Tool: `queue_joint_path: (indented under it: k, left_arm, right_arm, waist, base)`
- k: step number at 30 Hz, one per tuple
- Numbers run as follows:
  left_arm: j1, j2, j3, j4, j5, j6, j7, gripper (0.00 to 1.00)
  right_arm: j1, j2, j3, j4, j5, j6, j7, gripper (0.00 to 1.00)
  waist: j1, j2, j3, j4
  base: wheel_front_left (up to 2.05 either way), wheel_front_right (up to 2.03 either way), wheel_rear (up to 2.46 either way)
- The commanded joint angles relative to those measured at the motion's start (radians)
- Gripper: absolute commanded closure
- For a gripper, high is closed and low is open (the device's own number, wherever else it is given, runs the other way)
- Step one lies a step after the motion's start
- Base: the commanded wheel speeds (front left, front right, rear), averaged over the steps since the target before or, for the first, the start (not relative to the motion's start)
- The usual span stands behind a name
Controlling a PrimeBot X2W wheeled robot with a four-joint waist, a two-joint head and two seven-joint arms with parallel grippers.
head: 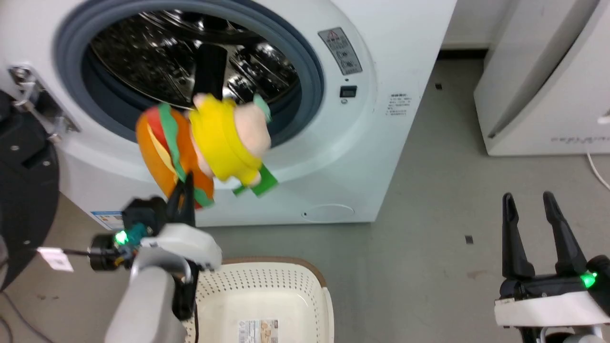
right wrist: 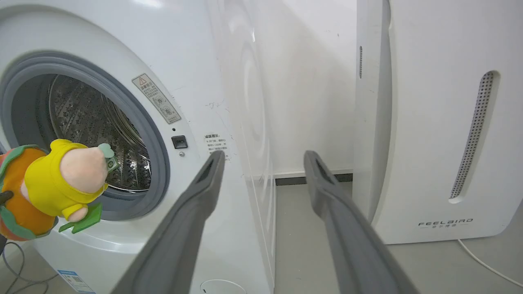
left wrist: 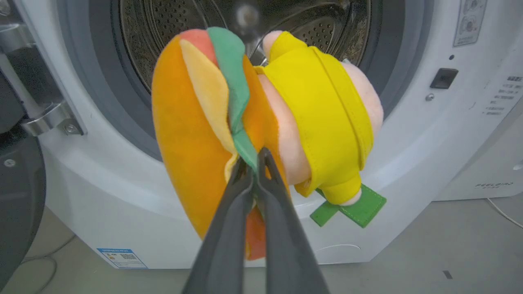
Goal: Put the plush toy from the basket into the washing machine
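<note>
Pinching the plush toy (head: 219, 138) by its burger edge in the left end effector (left wrist: 255, 157), clear of the basket (head: 305, 281), just before the porthole (head: 312, 81) of the washing machine (head: 376, 124) (right end effector (head: 528, 196) spread, idle). Undone: entering the drum (head: 143, 52), releasing.

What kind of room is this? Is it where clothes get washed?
Most likely a laundry room. A big white washing machine stands open, a perforated basket sits on the floor before it, and another white appliance stands beside it.
</note>
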Motion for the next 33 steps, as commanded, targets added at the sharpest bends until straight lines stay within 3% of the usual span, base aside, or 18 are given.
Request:
queue_joint_path:
  k: [1,9,21,33]
  left_arm:
    - [-0.043,0.005,0.02,-0.008,0.007,-0.001,-0.006,1.0]
    - [-0.198,0.024,0.12,0.008,0.026,-0.007,-0.006,1.0]
    - [-0.489,0.123,0.21,0.109,0.064,-0.008,-0.006,1.0]
    - [-0.736,0.215,0.269,0.241,0.062,-0.004,-0.006,1.0]
  right_arm:
    - [-0.025,0.0,-0.001,-0.008,-0.006,-0.001,-0.004,0.0]
    - [-0.098,0.0,0.015,-0.024,-0.002,-0.001,-0.004,0.0]
    - [-0.21,0.0,0.04,-0.042,0.039,-0.001,-0.004,0.0]
    - [-0.267,0.0,0.076,-0.044,0.075,-0.001,-0.004,0.0]
  waist:
    - [0.0001,0.0,0.038,-0.025]
    - [0.0001,0.0,0.171,-0.086]
    - [0.0001,0.0,0.382,-0.192]
    - [0.0001,0.0,0.487,-0.265]
  base:
    - [0.0,0.0,0.0]
    - [0.0,0.0,0.0]
    - [0.0,0.0,0.0]
    - [0.0,0.0,0.0]
